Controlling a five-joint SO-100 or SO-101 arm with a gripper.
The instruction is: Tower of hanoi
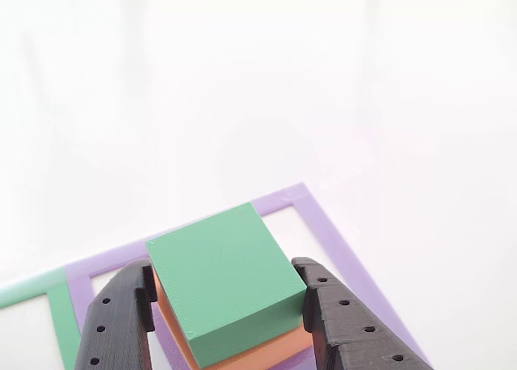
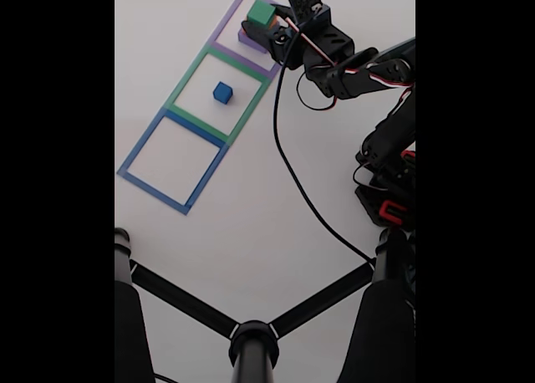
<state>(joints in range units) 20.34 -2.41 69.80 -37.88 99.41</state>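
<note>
The gripper [image 1: 229, 305] sits low over the purple taped square [image 1: 327, 220], its 2 black jaws standing on either side of the green block [image 1: 222, 277]. Each jaw looks to be right at a side face of the block, though whether they are pressing on it or just alongside cannot be told from the other view. The green block rests on the orange block [image 1: 266, 352], which peeks out beneath it, slightly askew. In the fixed view a sliver of purple shows under the stack, likely the largest block, though it is too small to be sure.

The step in hand reads as taking the green block off this stack. To do it well, the jaws should bite squarely on the green faces alone, above the orange edge, then lift straight up so the orange block is not dragged along.

Over in the fixed view, the blue cube [image 2: 222, 92] stands alone inside the green taped square [image 2: 185, 79], well apart from the stack. The blue taped square [image 2: 134, 155] lies beyond it. A black cable [image 2: 288, 170] snakes across the table [image 2: 251, 232] beside the squares, close enough to mind on any sweep. A dark tripod-like stand [image 2: 251, 337] sits well clear at the bottom.
</note>
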